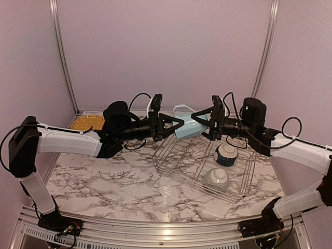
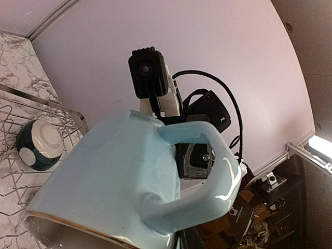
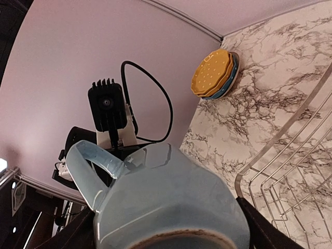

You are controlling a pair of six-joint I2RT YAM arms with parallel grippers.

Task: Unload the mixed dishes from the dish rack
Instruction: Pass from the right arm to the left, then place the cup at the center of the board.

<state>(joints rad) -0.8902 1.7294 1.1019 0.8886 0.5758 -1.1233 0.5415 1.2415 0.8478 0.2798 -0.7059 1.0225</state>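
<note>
Light blue mug [image 3: 171, 202], clamped in right hand [image 1: 196, 121], left hand [image 1: 179, 123] at it, grip unclear; plate stack [image 1: 87, 123] unloaded beyond left hand; two bowls [image 1: 226, 154] under right hand left in dish rack [image 1: 179, 162].

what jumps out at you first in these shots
The mug hangs in mid-air above the rack, with the left gripper and right gripper meeting at it from opposite sides. Two bowls sit in the rack's right half. A stack of plates, a yellow one on top, lies in the far left corner.
</note>
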